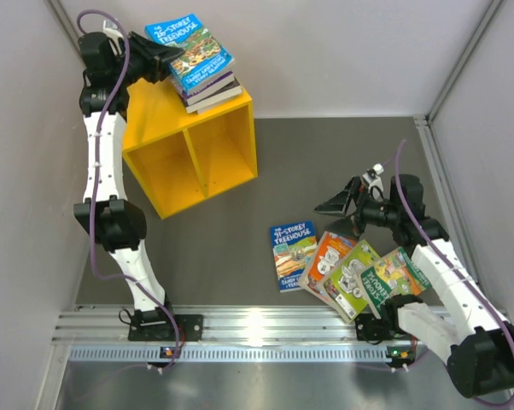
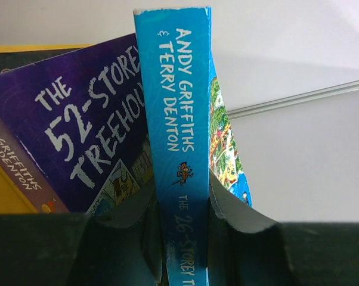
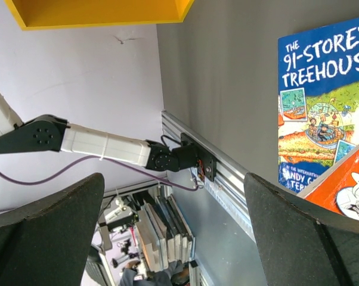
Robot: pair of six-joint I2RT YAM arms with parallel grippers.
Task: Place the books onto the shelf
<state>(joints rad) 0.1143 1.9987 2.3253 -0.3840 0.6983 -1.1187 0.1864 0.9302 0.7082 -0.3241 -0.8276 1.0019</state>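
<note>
Starting at the near edge, where both arm bases are bolted to the rail (image 1: 265, 329), four books lie fanned out on the bench (image 1: 240, 213) right in front of the right arm. On the left is a blue 91-Storey book (image 1: 292, 254), lying flat. Next come an orange book (image 1: 328, 259), a lime book (image 1: 353, 278) and a green book (image 1: 394, 275), overlapping like a hand of cards. The right wrist view shows the orange one covering a corner of the blue one.

A little further back, the right end effector (image 1: 344, 205) hangs over bare bench just past the orange and lime books. Its fingers (image 3: 42, 238) are spread wide and it's holding nothing.

Further back on the left sits the yellow shelf (image 1: 154, 137), angled on the bench, with its two compartments side by side.

At the far end, a small stack of books sits on top of the shelf, not in a compartment. The left end effector (image 1: 173, 58) has a narrow grip on the top one, a blue 26-Storey book (image 1: 191, 47), with one finger on each side of the spine. Right under it are a purple 52-Storey book (image 2: 90, 149) and a brownish book (image 2: 12, 161). Whether the blue one actually rests on the stack or is just above it, can't tell.
</note>
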